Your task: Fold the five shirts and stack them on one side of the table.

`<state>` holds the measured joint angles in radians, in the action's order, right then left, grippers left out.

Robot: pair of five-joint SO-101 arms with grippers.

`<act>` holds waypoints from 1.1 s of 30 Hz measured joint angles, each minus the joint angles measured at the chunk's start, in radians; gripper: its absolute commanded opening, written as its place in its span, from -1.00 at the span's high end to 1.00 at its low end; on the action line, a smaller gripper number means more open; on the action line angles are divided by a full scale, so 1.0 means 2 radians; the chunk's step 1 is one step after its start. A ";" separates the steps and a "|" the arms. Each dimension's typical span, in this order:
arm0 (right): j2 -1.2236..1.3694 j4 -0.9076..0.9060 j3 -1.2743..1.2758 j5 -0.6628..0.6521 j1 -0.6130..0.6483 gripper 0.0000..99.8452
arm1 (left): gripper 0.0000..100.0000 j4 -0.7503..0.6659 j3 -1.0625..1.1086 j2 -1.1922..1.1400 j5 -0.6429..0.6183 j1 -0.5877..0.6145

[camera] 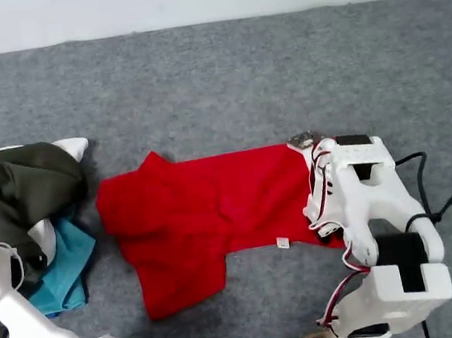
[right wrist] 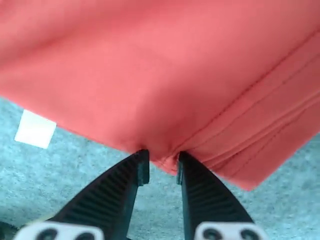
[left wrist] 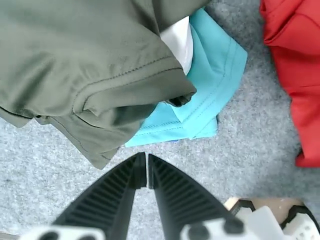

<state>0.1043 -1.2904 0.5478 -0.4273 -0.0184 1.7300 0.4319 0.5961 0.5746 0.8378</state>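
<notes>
Right gripper point(right wrist: 159, 162): fingers narrow, astride the hem of the red shirt point(right wrist: 160, 75).
Left gripper point(left wrist: 147, 170): fingers pressed together, empty, just short of the olive shirt point(left wrist: 85, 65).
Red shirt: spread mid-table point(camera: 223, 86).
Pile: olive shirt over teal shirt point(left wrist: 210, 75), beside the left arm.

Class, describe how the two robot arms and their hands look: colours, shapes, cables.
The right arm and the left arm have blocky white shells; the right one shows black motor blocks. Thin red and white wires and a black cable run along it. The left hand and the right hand each have two black, ribbed, tapering fingers.
</notes>
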 measured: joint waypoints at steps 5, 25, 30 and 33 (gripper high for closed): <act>0.035 0.005 -0.008 -0.001 -0.005 0.79 | 0.97 0.000 0.000 0.000 0.000 0.000; -0.088 -0.032 -0.002 -0.091 -0.049 0.98 | 0.97 0.000 0.000 0.000 0.000 0.000; -0.132 -0.035 -0.002 -0.119 -0.076 0.98 | 0.97 0.000 0.000 0.000 0.000 0.000; -0.133 -0.035 -0.002 -0.137 -0.091 0.98 | 0.97 0.000 0.000 0.000 0.000 0.000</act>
<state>-0.1626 -1.3594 0.5447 -0.7020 -0.2010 1.7300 0.4319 0.5961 0.5746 0.8378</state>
